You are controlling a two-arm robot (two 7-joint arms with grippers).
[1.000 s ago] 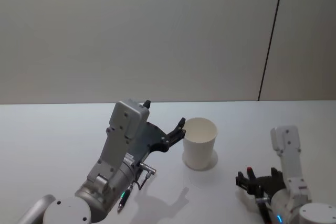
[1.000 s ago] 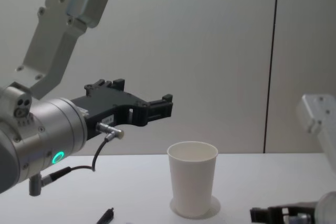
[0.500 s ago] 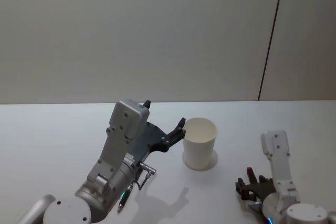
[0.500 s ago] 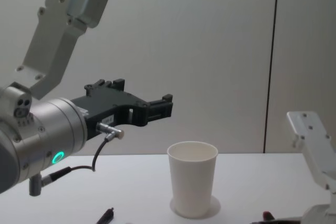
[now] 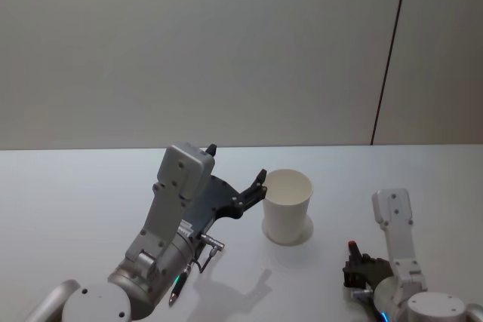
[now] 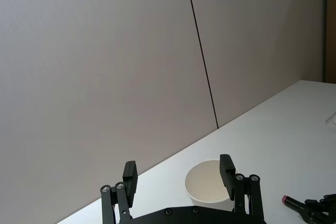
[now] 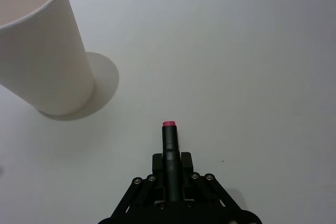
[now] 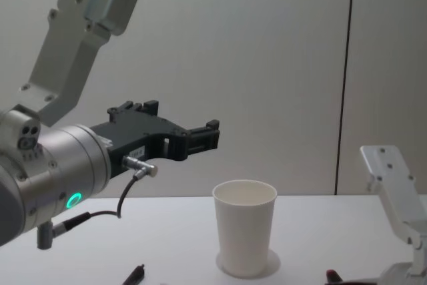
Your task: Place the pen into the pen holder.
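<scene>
Empty pen holder (image 5: 287, 216), pen (image 7: 169, 139) held near its right.
Right end effector (image 7: 171, 162) grips the pen, bare worktop (image 7: 252, 51) between; left end effector (image 6: 178, 167) hovers wide open, just left of the pen holder.

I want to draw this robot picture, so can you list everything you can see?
pen holder: one, white paper cup, upright in the middle of the table
held pen: one, dark with a pink end, in the right gripper
lying pen: one, dark, flat on the table below the left arm
table: one, white, under everything
wall: one, pale grey with a dark upright line, behind the table
left gripper: one, black, open, raised left of the cup
right gripper: one, black, shut on the held pen, low over the table right of the cup
</scene>
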